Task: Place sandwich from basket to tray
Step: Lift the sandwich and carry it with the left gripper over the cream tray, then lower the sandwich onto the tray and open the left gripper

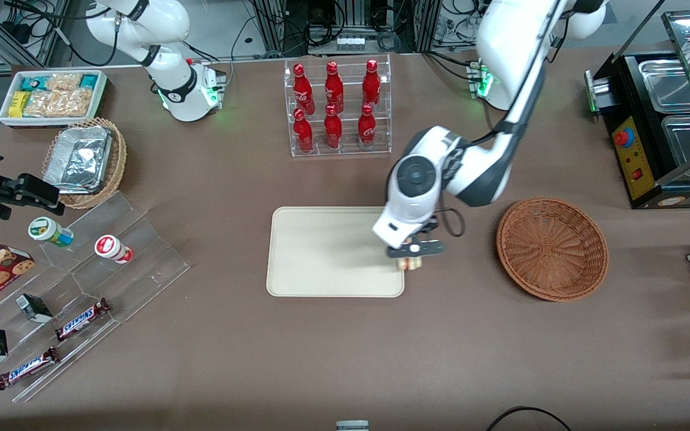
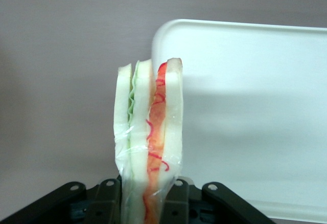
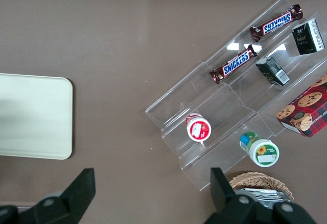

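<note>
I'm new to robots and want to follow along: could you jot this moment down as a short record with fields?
gripper: shut on the sandwich, above the tray's edge nearest the basket
sandwich: wrapped wedge, held between the fingers
basket: brown wicker, nothing in it
tray: cream, nothing on it yet
stage: carried over, not yet set down

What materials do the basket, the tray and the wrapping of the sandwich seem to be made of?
Basket: reddish-brown woven wicker, visible weave.
Tray: probably plastic, smooth matte cream surface, rounded rim.
Sandwich, held in the pincer over the tray's edge: pale bread in clear glossy film, judging by its creases.
</note>
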